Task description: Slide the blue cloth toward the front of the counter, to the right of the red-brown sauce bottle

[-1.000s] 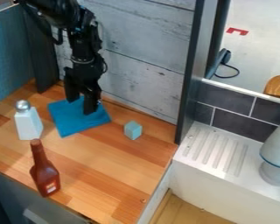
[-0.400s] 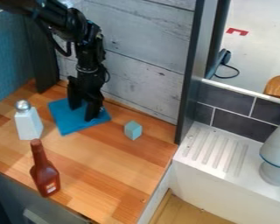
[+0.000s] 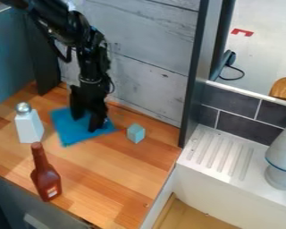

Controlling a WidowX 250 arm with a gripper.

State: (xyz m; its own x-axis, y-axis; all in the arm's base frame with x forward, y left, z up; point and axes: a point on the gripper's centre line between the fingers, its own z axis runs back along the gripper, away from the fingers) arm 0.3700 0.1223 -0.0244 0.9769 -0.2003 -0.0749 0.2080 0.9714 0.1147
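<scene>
Shaker (image 3: 29, 127), pale with a silvery top, stands upright at the left of the wooden counter (image 3: 103, 188); what it holds, if anything, cannot be seen. Just nearer the front edge stands a brown-red bottle (image 3: 45, 176) with a narrow neck, its contents hidden too. To their right, toward the back, the blue cloth (image 3: 72, 133) lies mostly flat on the counter, slightly ruffled. It should be very light, soft and floppy, with nothing to break; a pinch at a corner or a raised fold would take it better than a grasp across its flat middle. The tool (image 3: 87, 123) hangs down over it with its two fingers spread, their tips at the cloth and seemingly touching it, though the dark shapes make contact hard to judge. Right of the cloth sits a small pale-blue block (image 3: 136, 133), and beyond that a white ribbed drainboard (image 3: 220, 154).
</scene>
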